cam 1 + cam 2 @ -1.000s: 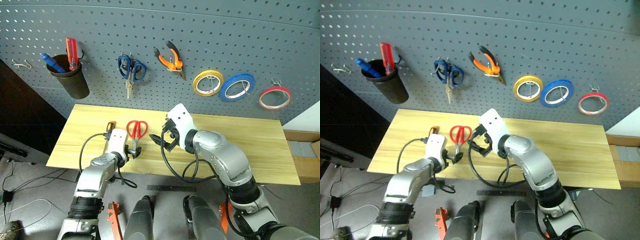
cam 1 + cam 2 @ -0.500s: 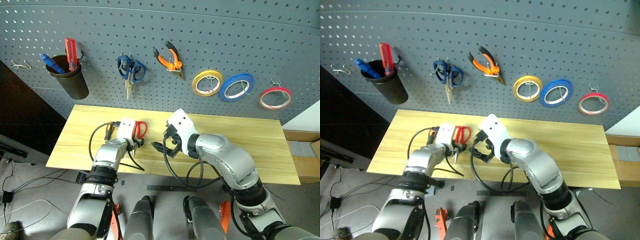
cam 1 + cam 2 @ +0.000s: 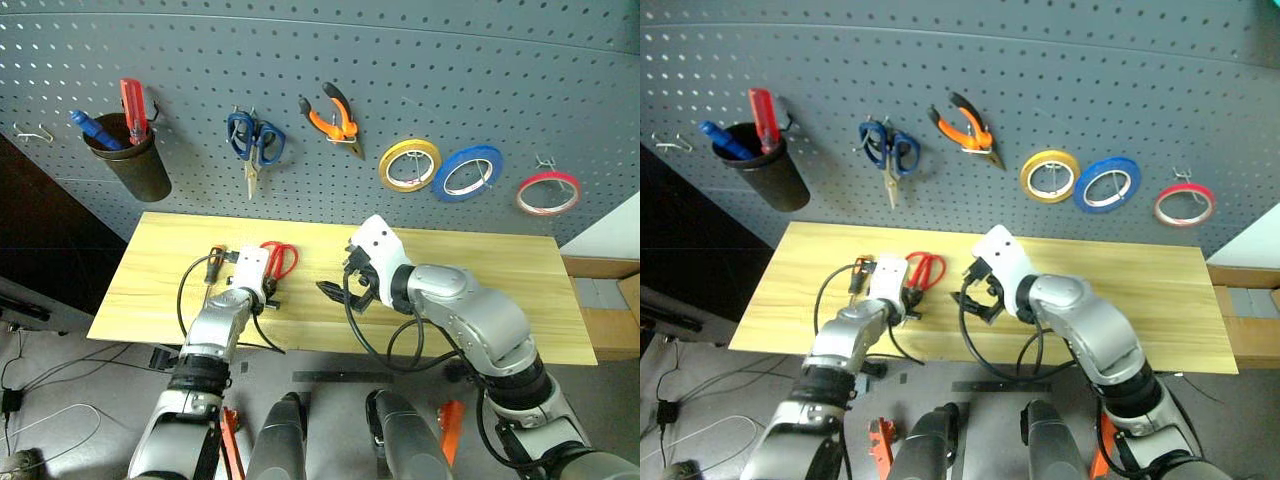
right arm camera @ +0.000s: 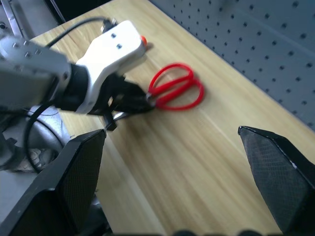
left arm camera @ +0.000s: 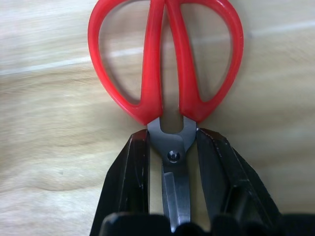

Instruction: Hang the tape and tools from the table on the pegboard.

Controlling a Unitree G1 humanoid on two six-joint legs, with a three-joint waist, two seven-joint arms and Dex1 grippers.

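We see silver-grey arms with black joint bands, white wrist housings, looping black cables, and on each a pincer, left pincer (image 3: 268, 296) and right pincer (image 3: 340, 294), with black fingers (image 5: 130, 177).

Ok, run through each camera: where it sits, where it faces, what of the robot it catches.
Left and right eye views: on the head, looking down over both arms at the table and pegboard.
Left wrist view: along the left gripper, shut on the red scissors at the pivot.
Right wrist view: between the open right gripper fingers, facing the left gripper.
All share the scissors.
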